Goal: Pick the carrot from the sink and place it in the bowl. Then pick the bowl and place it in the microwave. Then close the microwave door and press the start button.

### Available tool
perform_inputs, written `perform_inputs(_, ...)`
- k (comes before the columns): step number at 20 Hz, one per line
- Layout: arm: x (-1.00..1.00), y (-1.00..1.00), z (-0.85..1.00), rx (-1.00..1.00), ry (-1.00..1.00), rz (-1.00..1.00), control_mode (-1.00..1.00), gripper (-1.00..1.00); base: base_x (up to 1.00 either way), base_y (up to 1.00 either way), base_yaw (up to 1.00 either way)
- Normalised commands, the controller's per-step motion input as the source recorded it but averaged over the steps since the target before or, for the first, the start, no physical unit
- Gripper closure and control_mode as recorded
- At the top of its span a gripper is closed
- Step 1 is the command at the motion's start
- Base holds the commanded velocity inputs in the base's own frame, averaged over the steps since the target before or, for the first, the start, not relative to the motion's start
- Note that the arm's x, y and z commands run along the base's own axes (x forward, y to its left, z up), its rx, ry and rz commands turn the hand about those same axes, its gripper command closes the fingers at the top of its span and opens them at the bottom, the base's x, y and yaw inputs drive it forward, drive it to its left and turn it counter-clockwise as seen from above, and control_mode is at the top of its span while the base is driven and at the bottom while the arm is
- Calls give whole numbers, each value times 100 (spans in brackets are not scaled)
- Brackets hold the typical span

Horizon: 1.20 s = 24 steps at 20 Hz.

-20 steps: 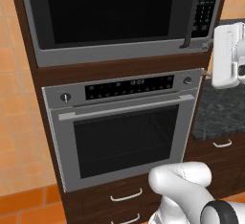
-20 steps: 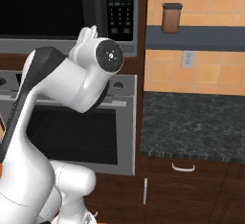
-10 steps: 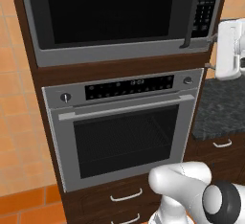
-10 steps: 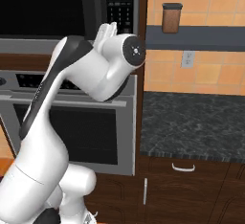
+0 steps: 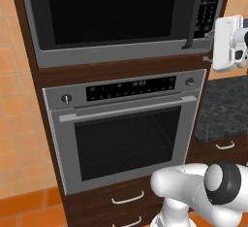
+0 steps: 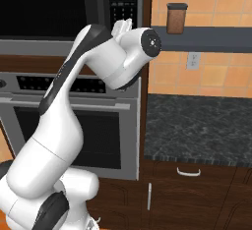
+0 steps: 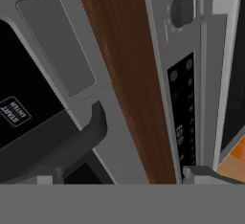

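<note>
Two appliances fill the tall wooden cabinet (image 5: 121, 70), one above the other. On top is the microwave (image 5: 121, 17), and the microwave door (image 5: 109, 10) lies flush in its silver-grey frame, dark glass facing out. The long black bar handle (image 5: 193, 17) runs down the door's right edge, and just right of that is the black keypad panel (image 5: 208, 3). Below, across a strip of brown wood, sits the wall oven (image 5: 126, 129) with its lit display, a knob (image 5: 66, 98) at each end of the control strip and a horizontal silver handle (image 5: 126, 108). Further right, the white hand of the arm (image 5: 227, 44) hangs beside the microwave's lower right corner, near the keypad. In the hand view the gripper (image 7: 119, 177) has its two fingertips set far apart at the bottom edge, open and empty; between them are the foot of the black handle, the wood strip and the oven's control strip. Right of the cabinet lies a dark speckled countertop (image 6: 197, 130), with a brown canister (image 6: 176, 17) on a shelf (image 6: 206, 37) above it.
</note>
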Motion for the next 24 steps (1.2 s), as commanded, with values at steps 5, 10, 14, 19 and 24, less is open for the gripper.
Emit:
perform_inputs(5,46,-2,7,0,1,2,-100,-100,0,0,0)
perform_inputs(10,45,-2,2,0,3,2,-100,-100,0,0,0)
perform_inputs(14,49,-1,0,0,3,4,-100,-100,0,0,0)
perform_inputs(19,46,0,0,0,0,3,-100,-100,0,0,0)
perform_inputs(24,-21,0,-3,0,-7,0,-100,-100,0,0,0)
